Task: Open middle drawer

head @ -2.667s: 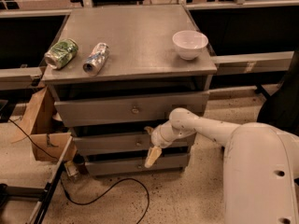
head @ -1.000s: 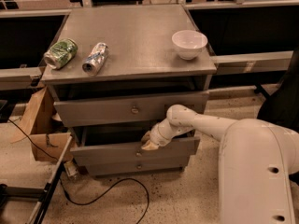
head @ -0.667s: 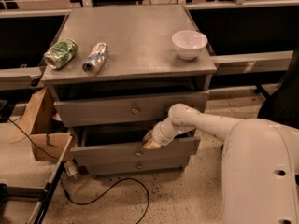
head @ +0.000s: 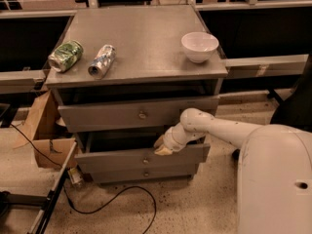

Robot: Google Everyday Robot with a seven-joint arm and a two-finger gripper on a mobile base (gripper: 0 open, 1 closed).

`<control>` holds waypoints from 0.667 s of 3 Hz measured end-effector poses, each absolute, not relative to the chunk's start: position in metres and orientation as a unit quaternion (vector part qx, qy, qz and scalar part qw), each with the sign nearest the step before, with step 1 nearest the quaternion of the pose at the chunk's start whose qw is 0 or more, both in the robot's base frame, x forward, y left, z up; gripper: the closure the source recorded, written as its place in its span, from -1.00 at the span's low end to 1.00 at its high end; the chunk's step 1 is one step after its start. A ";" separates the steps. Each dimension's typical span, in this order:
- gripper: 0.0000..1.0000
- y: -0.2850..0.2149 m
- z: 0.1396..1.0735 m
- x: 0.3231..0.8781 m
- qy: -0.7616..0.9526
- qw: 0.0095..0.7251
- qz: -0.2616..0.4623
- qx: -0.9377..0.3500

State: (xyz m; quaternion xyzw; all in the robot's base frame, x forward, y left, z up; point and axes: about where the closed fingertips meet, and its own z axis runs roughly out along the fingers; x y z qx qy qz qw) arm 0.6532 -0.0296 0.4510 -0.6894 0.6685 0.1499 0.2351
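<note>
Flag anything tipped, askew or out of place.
A green can and a silver can lie on their sides on the cabinet top, left. Otherwise nothing odd: the pincer sits at the open middle drawer's top edge.

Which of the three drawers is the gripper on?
The middle drawer: the gripper sits at its top edge, right of its knob. It juts out past the bottom drawer; the top drawer is above the gripper.
</note>
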 end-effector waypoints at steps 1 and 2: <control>0.18 -0.036 0.453 0.651 0.672 0.229 0.146 -0.689; -0.44 -0.035 0.453 0.648 0.672 0.226 0.147 -0.690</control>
